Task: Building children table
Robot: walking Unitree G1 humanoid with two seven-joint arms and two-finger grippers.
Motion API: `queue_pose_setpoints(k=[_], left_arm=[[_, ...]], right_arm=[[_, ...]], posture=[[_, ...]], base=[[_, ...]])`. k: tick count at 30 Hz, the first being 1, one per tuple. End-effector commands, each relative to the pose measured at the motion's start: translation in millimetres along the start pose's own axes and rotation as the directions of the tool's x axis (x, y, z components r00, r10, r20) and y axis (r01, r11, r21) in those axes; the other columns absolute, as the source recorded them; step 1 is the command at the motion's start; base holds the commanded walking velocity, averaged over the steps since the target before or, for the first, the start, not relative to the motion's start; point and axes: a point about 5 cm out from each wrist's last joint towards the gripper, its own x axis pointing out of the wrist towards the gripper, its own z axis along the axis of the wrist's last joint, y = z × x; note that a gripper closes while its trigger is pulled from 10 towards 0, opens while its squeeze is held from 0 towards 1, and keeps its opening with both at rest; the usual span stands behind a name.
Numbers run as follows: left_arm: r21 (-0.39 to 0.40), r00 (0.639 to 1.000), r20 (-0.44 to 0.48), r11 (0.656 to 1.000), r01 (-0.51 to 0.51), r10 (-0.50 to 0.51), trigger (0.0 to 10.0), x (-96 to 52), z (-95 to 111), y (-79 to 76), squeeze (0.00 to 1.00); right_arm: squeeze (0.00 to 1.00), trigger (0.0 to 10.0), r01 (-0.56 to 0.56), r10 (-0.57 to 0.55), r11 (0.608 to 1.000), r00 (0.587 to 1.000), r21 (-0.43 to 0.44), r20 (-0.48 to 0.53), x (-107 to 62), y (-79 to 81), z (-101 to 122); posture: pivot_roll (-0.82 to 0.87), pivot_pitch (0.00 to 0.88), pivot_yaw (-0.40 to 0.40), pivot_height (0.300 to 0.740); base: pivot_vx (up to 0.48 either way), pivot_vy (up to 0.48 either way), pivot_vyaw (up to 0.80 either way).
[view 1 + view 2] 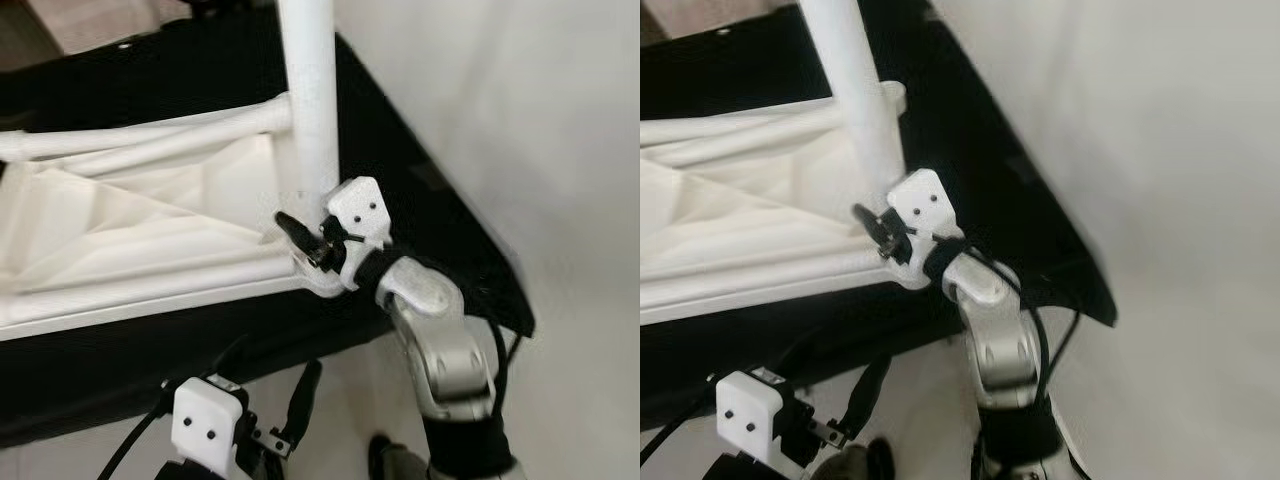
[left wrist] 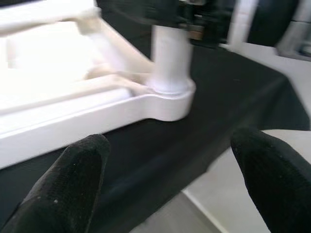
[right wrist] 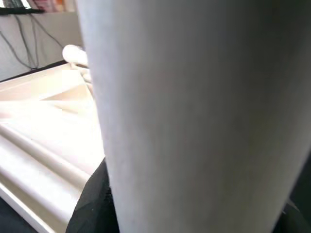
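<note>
Table top: the white plastic ribbed table top point(image 1: 130, 230) lies upside down on a black cloth-covered surface point(image 1: 420, 190), its underside ribs facing up.
Leg: a white round plastic table leg point(image 1: 310, 100) stands upright in the corner socket of the table top, at the corner nearest the robot's right arm; in the left wrist view its foot sits in the rounded corner socket point(image 2: 170, 97).
Brace: a white round crossbar point(image 1: 150, 135) runs from the leg toward the robot's left, above the ribbed underside.
Right gripper: the right gripper point(image 1: 308, 238) is at the base of the leg, just above the corner socket, its black fingers point(image 1: 292, 225) wrapped against the leg; in the right wrist view the leg point(image 3: 194, 116) sits pressed close before the camera. It grips the leg.
Left gripper: the left gripper point(image 2: 175, 165) hangs low, near the front edge of the cloth, apart from the table top; its two black fingertips point(image 2: 73, 179) stand wide apart, holding nothing.
Floor: pale floor point(image 1: 560, 380) lies beside the cloth.
</note>
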Motion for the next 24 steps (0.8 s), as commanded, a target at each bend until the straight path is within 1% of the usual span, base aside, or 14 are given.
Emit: queue_pose_setpoints(k=[1,5,6,8,11,12,14,15,16,17,18,19,21,24], left_arm=[[-0.004,0.999,-0.031,1.000,0.011,-0.011,10.0,-1.7,-5,0.3,0.00],[0.000,1.000,-0.027,1.000,0.001,-0.001,10.0,-1.5,-5,0.6,0.00],[0.002,1.000,-0.025,1.000,-0.004,0.004,10.0,-1.5,-5,0.9,0.00],[0.004,1.000,-0.024,1.000,-0.006,0.006,10.0,-1.4,-5,1.0,0.00],[0.004,1.000,-0.024,1.000,-0.007,0.007,10.0,-1.3,-5,1.0,0.00],[0.002,1.000,-0.024,1.000,-0.003,0.003,10.0,-1.0,-5,0.7,0.00],[-0.003,1.000,-0.026,1.000,0.006,-0.006,10.0,-0.8,-5,-0.1,0.00],[-0.003,1.000,-0.026,1.000,0.006,-0.006,10.0,-0.8,-5,-0.1,0.00],[-0.004,1.000,-0.026,1.000,0.008,-0.008,10.0,-1.0,-5,-0.4,0.00],[-0.004,1.000,-0.027,1.000,0.008,-0.009,10.0,-1.3,-5,-0.6,0.00],[-0.004,1.000,-0.027,1.000,0.008,-0.009,10.0,-1.3,-5,-0.6,0.00],[-0.004,1.000,-0.027,1.000,0.008,-0.008,10.0,-1.4,-5,-0.7,0.00],[-0.003,1.000,-0.029,1.000,0.006,-0.007,10.0,-2.4,-4,-1.1,0.00],[-0.003,1.000,-0.031,1.000,0.005,-0.006,10.0,-3.2,-4,-1.1,0.00]], right_arm=[[0.00,0.0,0.016,0.000,0.997,0.977,0.072,-0.212,0.2,7.9,-44],[0.00,0.0,0.004,0.008,0.998,0.983,0.065,-0.183,7.9,-1.2,-37],[0.00,10.0,-0.040,0.049,0.997,0.988,0.067,-0.147,10.7,-1.7,-32],[0.15,10.0,-0.110,0.117,0.991,0.988,0.073,-0.099,14.4,-2.7,-25],[0.15,10.0,-0.140,0.146,0.987,0.986,0.078,-0.075,15.1,-1.5,-20],[1.00,10.0,-0.244,0.246,0.967,0.969,0.069,-0.025,17.8,-2.7,-12],[1.00,10.0,-0.496,0.491,0.867,0.867,0.042,0.089,20.3,-7.7,7],[1.00,10.0,-0.496,0.491,0.867,0.867,0.042,0.089,20.3,-7.7,7],[1.00,10.0,-0.609,0.603,0.793,0.789,0.015,0.121,19.4,-9.6,13],[0.54,10.0,-0.686,0.683,0.727,0.719,-0.026,0.126,19.1,-10.8,18],[0.54,10.0,-0.686,0.683,0.727,0.719,-0.026,0.126,19.1,-10.8,18],[0.00,10.0,-0.732,0.731,0.680,0.671,-0.044,0.119,20.2,-12.3,19],[0.00,10.0,-0.801,0.803,0.595,0.589,-0.072,0.090,25.6,-15.3,22],[0.00,10.0,-0.827,0.830,0.557,0.552,-0.073,0.080,26.8,-15.7,23]], posture=[[-0.01,0.309,0.039,0.740],[-0.01,0.310,0.036,0.740],[0.00,0.311,0.038,0.740],[0.00,0.309,0.040,0.740],[0.00,0.309,0.040,0.740],[-0.01,0.305,0.043,0.740],[0.00,0.301,0.044,0.740],[0.00,0.301,0.044,0.740],[0.00,0.300,0.047,0.740],[0.00,0.300,0.047,0.740],[0.00,0.300,0.047,0.740],[0.00,0.300,0.047,0.740],[0.03,0.300,0.053,0.740],[0.05,0.299,0.057,0.740]], base=[[0.000,0.000,0.00],[0.000,0.000,0.00],[0.000,0.000,0.00],[0.000,0.000,0.00],[0.000,0.000,0.00],[0.000,0.000,0.00],[0.000,0.000,0.00],[0.000,0.000,0.00],[0.000,0.000,0.00],[0.000,0.000,0.00],[0.000,0.000,0.00],[0.000,0.000,0.00],[0.000,0.000,0.00],[0.000,0.000,0.00]])
